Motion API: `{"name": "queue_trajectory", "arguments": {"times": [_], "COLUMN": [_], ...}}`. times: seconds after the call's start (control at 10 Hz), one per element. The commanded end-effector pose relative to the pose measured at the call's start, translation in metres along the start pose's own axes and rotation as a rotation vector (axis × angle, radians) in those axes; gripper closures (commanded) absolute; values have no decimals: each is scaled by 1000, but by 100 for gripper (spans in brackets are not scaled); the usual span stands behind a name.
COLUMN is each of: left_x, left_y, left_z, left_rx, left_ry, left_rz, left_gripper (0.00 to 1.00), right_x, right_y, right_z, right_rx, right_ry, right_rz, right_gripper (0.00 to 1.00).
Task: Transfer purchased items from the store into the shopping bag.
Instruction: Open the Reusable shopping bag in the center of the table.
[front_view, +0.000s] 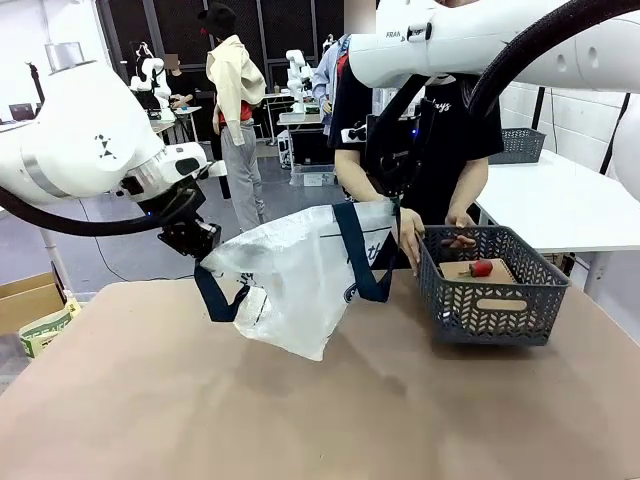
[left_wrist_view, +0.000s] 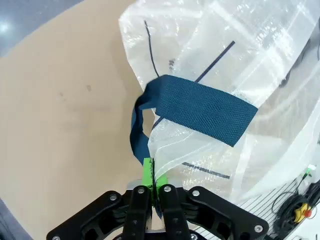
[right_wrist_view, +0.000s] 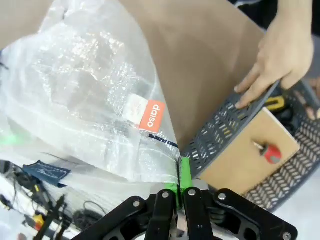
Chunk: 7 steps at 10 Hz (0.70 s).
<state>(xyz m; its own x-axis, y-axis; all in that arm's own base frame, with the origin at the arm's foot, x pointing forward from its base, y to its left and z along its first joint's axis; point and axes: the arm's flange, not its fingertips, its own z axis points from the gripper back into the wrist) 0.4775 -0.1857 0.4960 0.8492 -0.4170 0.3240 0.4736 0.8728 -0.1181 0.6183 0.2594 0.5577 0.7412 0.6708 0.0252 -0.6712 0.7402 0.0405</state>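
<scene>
The bag (front_view: 300, 275) hangs open-mouthed above the table (front_view: 150, 400), stretched between the robot's two arms, its lower corner sagging toward the tabletop. The left gripper (front_view: 205, 245) has its jaws pinched tight on the bag's left rim; in the left wrist view, the green pads (left_wrist_view: 147, 172) clamp the translucent plastic (left_wrist_view: 240, 60) just beside a navy handle (left_wrist_view: 200, 107), which loops down loose. The right gripper (front_view: 396, 203) comes down from above and is clamped on the opposite rim, next to the other handle (front_view: 360, 250). Seen from the right wrist, its fingers (right_wrist_view: 181, 185) meet on the plastic edge, an orange label (right_wrist_view: 151, 114) showing on the crinkled bag wall (right_wrist_view: 85, 100).

Just right of the bag stands the basket (front_view: 495, 300), on the table. The items (front_view: 478, 270) lie inside it: a flat tan notebook (right_wrist_view: 245, 150) with a small red piece (right_wrist_view: 271, 153) on top, and something yellow (right_wrist_view: 274, 103) behind.

A person at the far side rests a hand (right_wrist_view: 280, 55) on the basket's rim (right_wrist_view: 220, 130), between bag and basket.
</scene>
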Motion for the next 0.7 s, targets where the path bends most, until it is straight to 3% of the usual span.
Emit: {"name": "queue_trajectory", "arguments": {"times": [0.0, 0.2, 0.3, 0.4, 0.6], "left_x": [-9, 21, 0, 9, 11], "left_y": [7, -11, -2, -6, -19], "left_z": [-11, -29, -11, -16, -22], "left_rx": [49, 115, 37, 57, 40], "left_ry": [-3, -161, -13, -75, -42], "left_rz": [-115, 72, -67, -25, -199], "left_gripper": [100, 100, 100, 100, 100], "right_x": [2, 3, 2, 1, -1], "right_y": [1, 31, 47, 61, 72], "right_z": [11, 5, -5, -8, -13], "right_rx": [33, 120, 104, 123, 86], "right_ry": [-68, -125, -105, -115, -72], "right_rz": [85, 139, 148, 140, 193], "right_gripper": [100, 100, 100, 100, 100]}}
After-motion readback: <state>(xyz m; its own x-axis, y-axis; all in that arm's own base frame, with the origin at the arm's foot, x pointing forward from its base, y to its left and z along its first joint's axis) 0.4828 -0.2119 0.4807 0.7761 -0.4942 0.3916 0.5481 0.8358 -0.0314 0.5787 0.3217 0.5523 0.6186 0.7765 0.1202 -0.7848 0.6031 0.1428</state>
